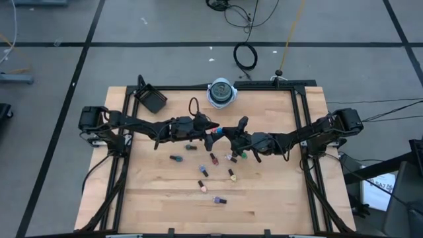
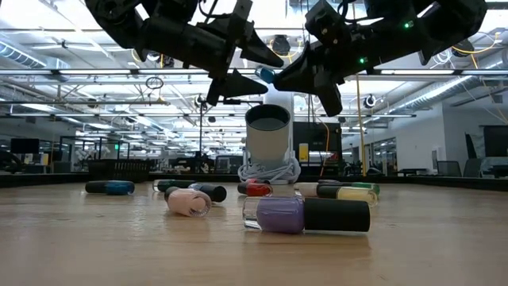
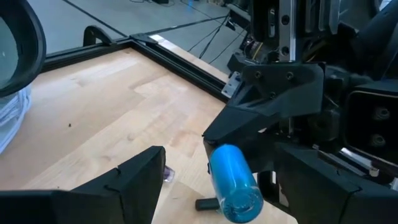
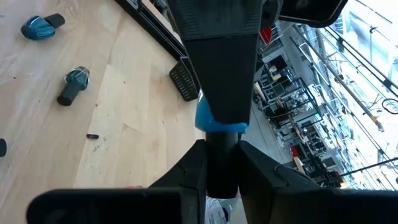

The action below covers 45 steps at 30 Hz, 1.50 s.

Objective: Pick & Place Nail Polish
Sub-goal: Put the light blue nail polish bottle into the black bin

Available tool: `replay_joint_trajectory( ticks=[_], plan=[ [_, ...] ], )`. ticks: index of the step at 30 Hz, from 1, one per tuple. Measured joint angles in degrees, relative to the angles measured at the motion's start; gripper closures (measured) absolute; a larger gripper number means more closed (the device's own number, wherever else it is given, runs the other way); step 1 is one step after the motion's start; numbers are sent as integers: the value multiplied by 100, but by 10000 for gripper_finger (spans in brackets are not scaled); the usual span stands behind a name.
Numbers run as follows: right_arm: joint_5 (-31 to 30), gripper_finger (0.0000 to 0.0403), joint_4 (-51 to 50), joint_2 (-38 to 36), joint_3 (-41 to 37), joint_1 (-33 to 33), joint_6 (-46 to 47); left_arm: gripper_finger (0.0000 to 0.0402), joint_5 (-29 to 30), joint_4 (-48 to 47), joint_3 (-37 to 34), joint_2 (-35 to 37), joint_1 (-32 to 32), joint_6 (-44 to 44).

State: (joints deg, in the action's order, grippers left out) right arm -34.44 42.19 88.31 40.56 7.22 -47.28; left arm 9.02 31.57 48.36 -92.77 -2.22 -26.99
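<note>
The right gripper [image 1: 220, 131] is pinching the small, slippery blue bottle [image 3: 234, 182] by its cap; the left gripper [image 1: 206, 125] jaws are closing around its glass body.

Even, bright overhead light fills the scene; the pale wooden tabletop [image 1: 172, 198] shows only soft, short shadows under the two dark arms. In the low view, rows of ceiling strip lights [image 2: 71, 75] glare white and wash out the upper background, leaving the arms as near silhouettes. There the purple nail polish bottle with a black cap [image 2: 305, 214] is sharp, while the room behind is soft. In the left wrist view the blue bottle [image 3: 235, 183] carries a faint sheen, and the nearest dark fingers [image 3: 124, 186] blur.
</note>
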Motion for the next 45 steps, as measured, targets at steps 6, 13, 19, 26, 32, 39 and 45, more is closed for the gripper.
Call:
replay_joint_trajectory(
  ticks=[6,13,19,26,32,39,45],
  plan=[
    [0,351,-2,0,0,0,3,194,0,-2,0,0,0,-30],
    [-4,351,-3,0,0,-1,6,300,-24,2,0,0,-13,-30],
    [-35,351,-26,0,0,-7,0,351,-4,2,0,0,-37,169],
    [-62,306,-39,0,0,-2,458,351,37,-75,-1,83,-35,804],
    [-887,224,-90,-6,-2,4,1612,351,764,-713,-2,731,-39,1557],
    [-1010,184,-681,-400,-7,39,2197,351,2398,-2596,0,1723,-22,1811],
    [-237,188,-1247,-926,-32,-12,2886,351,3949,-4456,2,2170,-64,1264]
  ],
)
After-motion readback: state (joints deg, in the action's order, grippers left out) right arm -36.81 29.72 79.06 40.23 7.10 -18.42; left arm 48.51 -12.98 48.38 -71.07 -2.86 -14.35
